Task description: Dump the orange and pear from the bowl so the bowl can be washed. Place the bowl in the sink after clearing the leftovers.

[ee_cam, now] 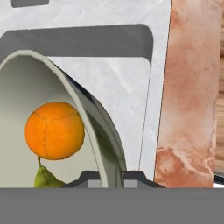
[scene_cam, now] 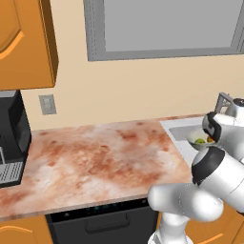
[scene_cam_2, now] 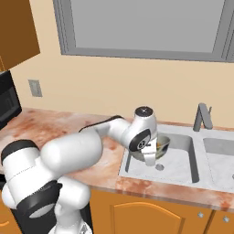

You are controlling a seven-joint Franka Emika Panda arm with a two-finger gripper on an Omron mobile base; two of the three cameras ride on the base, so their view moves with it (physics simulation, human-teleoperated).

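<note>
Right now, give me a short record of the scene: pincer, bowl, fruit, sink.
pincer: shut on the bowl's rim
bowl: held tilted over the left basin
orange: inside the bowl
pear: inside the bowl, beside the orange
sink: left basin under the bowl, faucet behind it

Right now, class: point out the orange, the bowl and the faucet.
orange (ee_cam: 54,130), hand view, middle of its peel.
bowl (ee_cam: 89,116), hand view, its rim.
faucet (scene_cam_2: 201,116), right base view, its upright stem.

Pale bowl (ee_cam: 94,127) tilted over left sink (scene_cam_2: 183,160) basin, orange (ee_cam: 54,130) inside, seemingly touching the yellow-green pear (ee_cam: 46,179)
</note>
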